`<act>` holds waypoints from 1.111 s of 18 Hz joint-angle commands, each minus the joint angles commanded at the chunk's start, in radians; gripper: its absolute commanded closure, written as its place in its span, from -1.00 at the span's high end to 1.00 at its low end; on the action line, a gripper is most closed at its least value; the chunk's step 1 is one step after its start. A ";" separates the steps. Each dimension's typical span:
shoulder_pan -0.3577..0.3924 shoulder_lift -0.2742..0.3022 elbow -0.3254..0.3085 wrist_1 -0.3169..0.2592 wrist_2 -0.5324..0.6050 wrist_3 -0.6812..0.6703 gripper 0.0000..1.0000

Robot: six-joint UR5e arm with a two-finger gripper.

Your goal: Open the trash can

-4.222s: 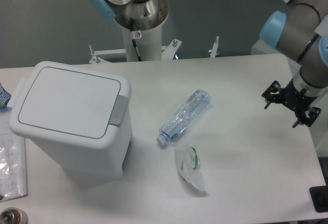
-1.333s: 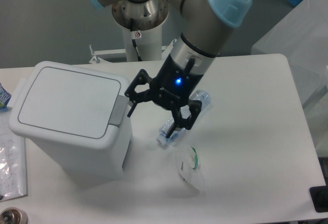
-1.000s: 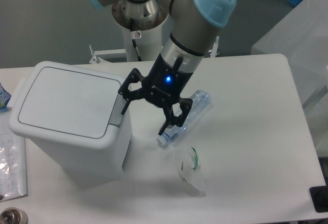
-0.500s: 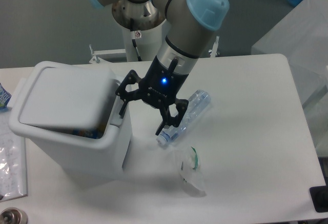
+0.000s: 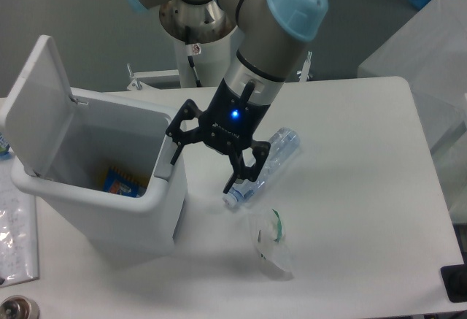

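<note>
Trash can (image 5: 109, 195): I see the big white bin on the left part of the bench (image 5: 365, 209); it stands upright
Lid (image 5: 36, 104): it is up and leans back to the left, so the bin is open on top
Inside the bin: I can see something blue and orange (image 5: 125, 182) lying low in it; I cannot tell what it is
Hand (image 5: 204, 160): my black hand is right at the bin's right top edge; its 2 fingers are spread apart and hold nothing. 1 finger (image 5: 176, 146) is up by the rim and the other (image 5: 235, 180) points down over the bottle. I cannot tell if the upper finger touches the rim. A small blue light shines on the wrist
Bottle (image 5: 264, 166): a clear plastic bottle lies on its side on the bench, just right of the bin, partly under my hand
Wrapper (image 5: 271, 240): a clear crinkly wrapper with some green on it lies near the bottle, closer to the front of the bench
</note>
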 joint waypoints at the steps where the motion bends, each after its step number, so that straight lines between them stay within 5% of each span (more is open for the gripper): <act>1: 0.018 -0.003 0.005 0.002 0.000 0.023 1.00; 11: 0.262 -0.100 -0.020 0.003 0.015 0.564 1.00; 20: 0.293 -0.256 0.101 0.002 0.495 0.781 1.00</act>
